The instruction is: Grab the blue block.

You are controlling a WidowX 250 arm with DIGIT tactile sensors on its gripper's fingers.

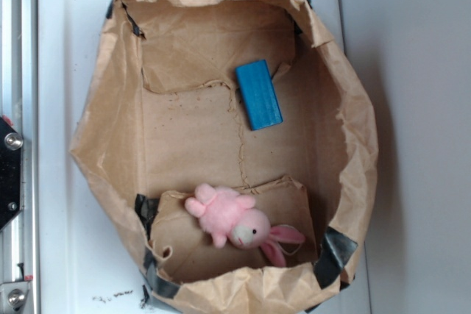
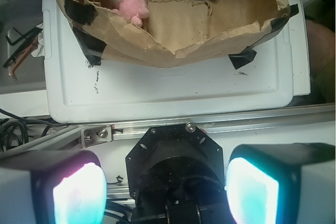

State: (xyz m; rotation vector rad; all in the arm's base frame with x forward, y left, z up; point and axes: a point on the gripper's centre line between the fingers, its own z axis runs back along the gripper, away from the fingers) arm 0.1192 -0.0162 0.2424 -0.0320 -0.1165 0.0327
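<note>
Gripper (image 2: 165, 187) jaws wide apart, empty, parked outside the paper bag (image 1: 353, 145), well apart from contents. Blue block (image 1: 259, 94) flat on bag floor, slightly right of centre, unobstructed for top grasp. Pink plush bunny (image 1: 235, 222) near side, clear of approach.

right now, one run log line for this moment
gripper open, outside paper box | blue block ungrasped on box floor | pink bunny apart

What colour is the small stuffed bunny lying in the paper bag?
Pink plush bunny; clearest in the exterior view.
</note>
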